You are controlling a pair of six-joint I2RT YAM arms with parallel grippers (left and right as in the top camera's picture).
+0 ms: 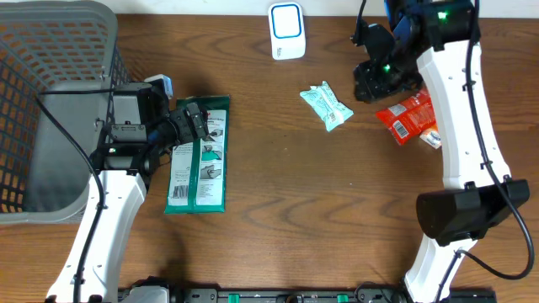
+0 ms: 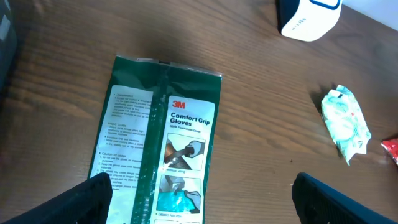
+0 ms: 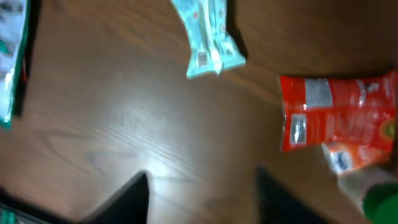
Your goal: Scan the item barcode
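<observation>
left end effector (image 2: 202,198) spread wide over the glove packet (image 2: 165,143). right end effector (image 3: 202,196) released, empty, near the red packet (image 3: 336,118).

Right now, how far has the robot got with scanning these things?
Nothing looks finished: the gloves pack, pale teal packet and red packet lie on the table, away from the white scanner. In hand: the left claw hangs open over the gloves pack; the right claw is open near the red packet. To do: gripping an item and showing its barcode to the scanner.
</observation>
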